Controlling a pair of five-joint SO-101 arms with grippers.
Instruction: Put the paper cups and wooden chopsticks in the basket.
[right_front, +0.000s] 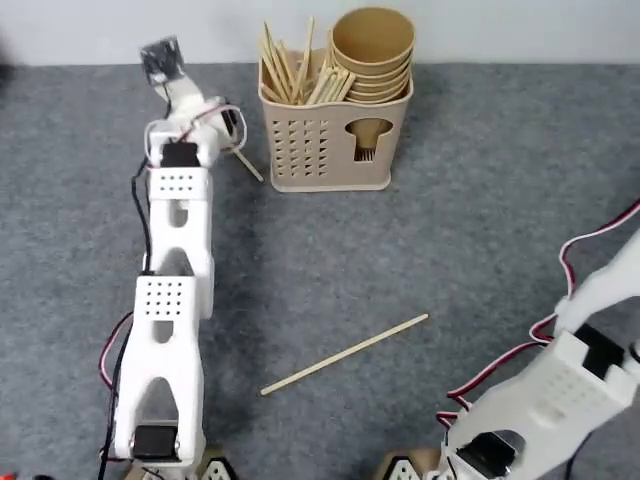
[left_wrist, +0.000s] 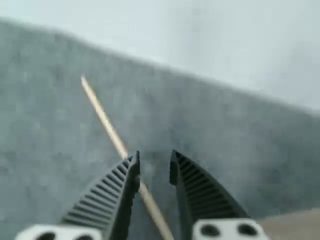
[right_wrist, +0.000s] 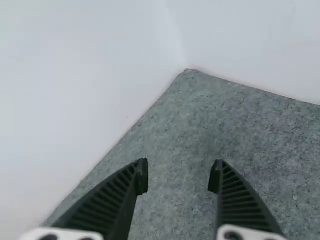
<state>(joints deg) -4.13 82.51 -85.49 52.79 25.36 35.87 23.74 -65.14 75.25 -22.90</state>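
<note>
Work looks nearly done to us; little is left outside the basket (right_front: 320, 150). Nearest, at 5 o'clock on the carpet (right_front: 480, 220), the right arm (right_front: 560, 390) sits folded; the right gripper (right_wrist: 178, 176) has its jaws wide apart with nothing between them, above bare carpet by a white wall (right_wrist: 75, 75). At 6 o'clock from the basket a loose stick (right_front: 345, 353) lies flat and untouched, slanting from 8 toward 2 o'clock: thin, straight, pale wood. Farther on, at 9 o'clock of the basket and just beside it, the left gripper (left_wrist: 154, 162) has its ribbed black jaws a little apart, above a second stick (left_wrist: 102, 117); the gap is wider than the stick, so we take it as not pinched. Farthest, the basket is a beige plastic box with slotted walls and a keyhole cutout; its 3 o'clock half holds the cups (right_front: 372, 45), a nested stack of tan paper with round rims, and its 9 o'clock half a bundle (right_front: 290, 70) of sticks standing on end. We judge both outside sticks remain to go in
</note>
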